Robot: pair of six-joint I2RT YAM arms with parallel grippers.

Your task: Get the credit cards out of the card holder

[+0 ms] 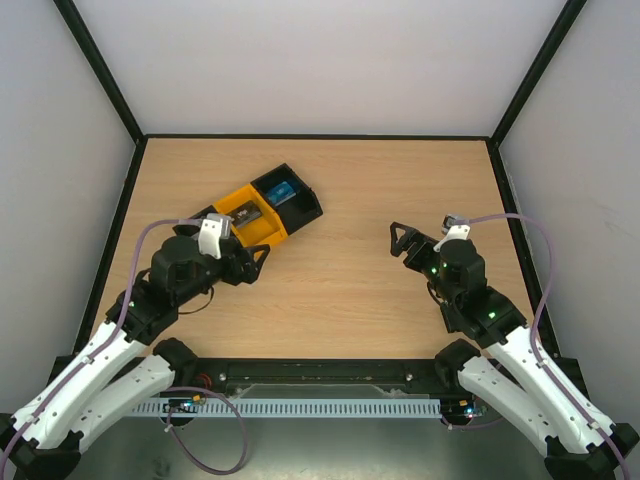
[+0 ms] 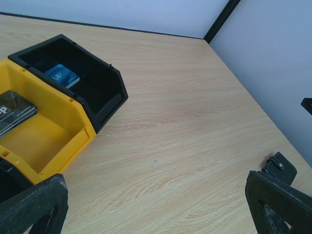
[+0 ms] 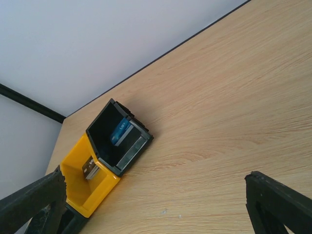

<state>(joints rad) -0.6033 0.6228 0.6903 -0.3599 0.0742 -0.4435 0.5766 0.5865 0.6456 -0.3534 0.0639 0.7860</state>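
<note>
A small black flat thing with a snap tab, the card holder (image 2: 281,168), lies on the table just past my left gripper's right finger. Only its corner shows, and no credit cards are visible in it. The top view shows part of it. My left gripper (image 2: 156,210) (image 1: 256,262) hovers open over bare wood beside the bins, nothing between its fingers. My right gripper (image 3: 156,209) (image 1: 401,240) is open too, over the table's right half, pointing toward the bins.
A black bin (image 1: 288,196) (image 2: 83,73) (image 3: 114,139) holds a blue card (image 2: 62,75) (image 3: 118,130). The yellow bin (image 1: 250,217) (image 2: 44,141) (image 3: 87,187) next to it holds a dark card (image 2: 14,113). White walls enclose the table.
</note>
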